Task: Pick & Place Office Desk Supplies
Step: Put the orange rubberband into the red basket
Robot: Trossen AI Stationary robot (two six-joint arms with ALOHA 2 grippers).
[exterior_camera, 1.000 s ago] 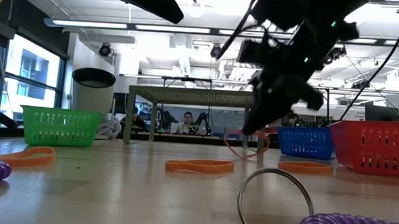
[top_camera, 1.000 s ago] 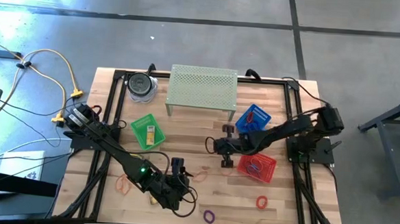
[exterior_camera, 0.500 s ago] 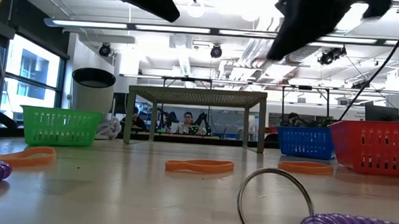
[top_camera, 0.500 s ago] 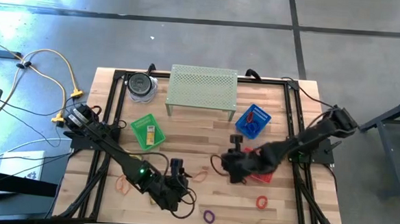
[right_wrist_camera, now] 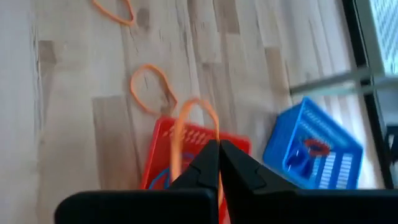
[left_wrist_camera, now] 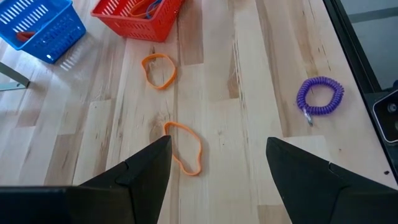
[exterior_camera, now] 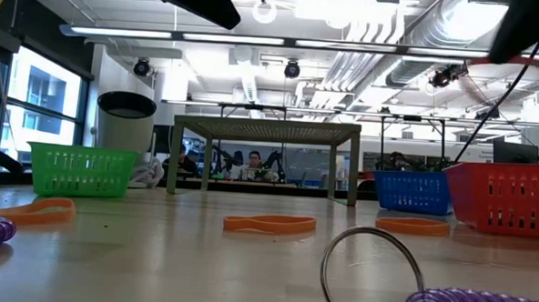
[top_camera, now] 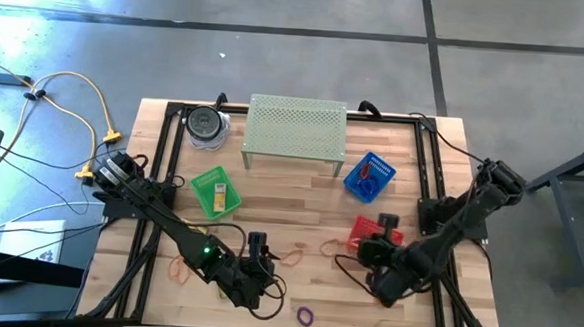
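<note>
My right claw point(right_wrist_camera: 217, 163) is pressed together on an orange band loop point(right_wrist_camera: 186, 127), pinching it by its lower end so the rest of the loop stands up ahead of the fingers; I hold it by that thin edge because a flat band offers nothing else to grab. In the high view the right claw point(top_camera: 384, 279) sits right of centre, over the red basket point(top_camera: 377, 231), which I judge is where this band belongs, since other bands already lie inside it. The blue basket point(top_camera: 369, 175) stands farther back, beside the pale green stand point(top_camera: 296, 129), and the green basket point(top_camera: 215, 191) is on the left half with yellow pieces in it. My left claw point(left_wrist_camera: 217, 163) waits spread open near the front edge, left of centre, looking down on a second orange loop point(left_wrist_camera: 184, 147) lying flat on the wood between its fingers, with a third orange loop point(left_wrist_camera: 159, 69) beyond it and a purple coil point(left_wrist_camera: 319, 96) off to one side. 1 more tan loop point(top_camera: 179, 269) lies near the front left corner. These bands stay loose on the table because they are not yet sorted.
</note>
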